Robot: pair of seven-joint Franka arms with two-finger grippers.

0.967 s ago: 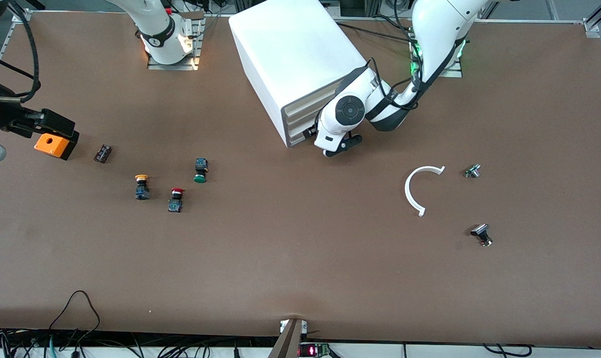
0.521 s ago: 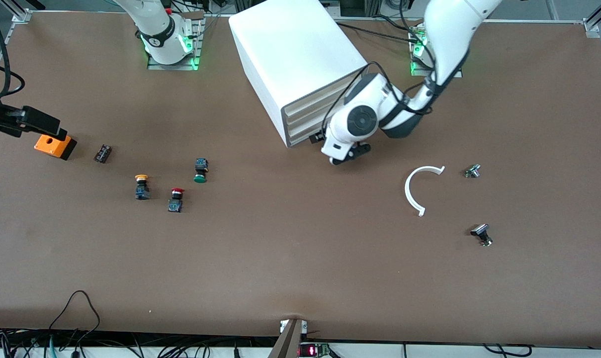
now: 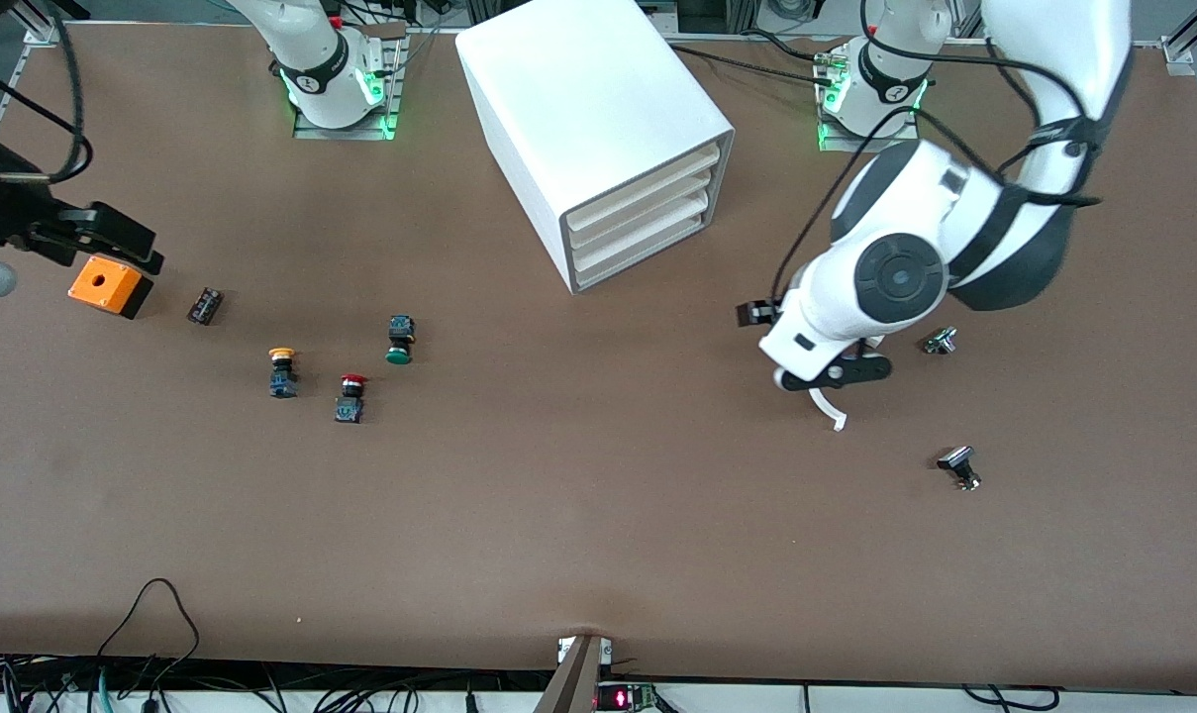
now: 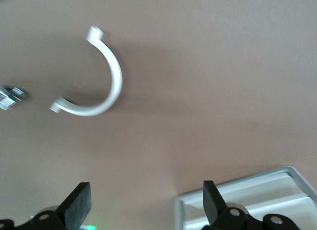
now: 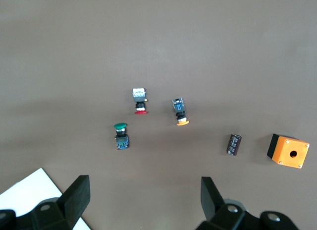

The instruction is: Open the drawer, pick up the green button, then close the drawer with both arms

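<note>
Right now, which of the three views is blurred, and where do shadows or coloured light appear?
Front view: sharp, evenly lit; green lamps glow at both arm bases; soft shadows lie beside the cabinet. Left wrist view: slightly soft; the white curved piece throws a faint shadow; a green glow shows by the left gripper. Right wrist view: clear; the green button is readable.

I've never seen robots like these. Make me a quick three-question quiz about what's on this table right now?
1. True or false: all three drawers of the white cabinet are shut.
2. Which lies nearest the cabinet: (a) green button, (b) red button, (c) orange-capped button?
3. What is the left gripper over?

Key: 1 true. 2 a. 3 The white curved piece; it is open and holds nothing. The right gripper, open too, is over the orange box.
</note>
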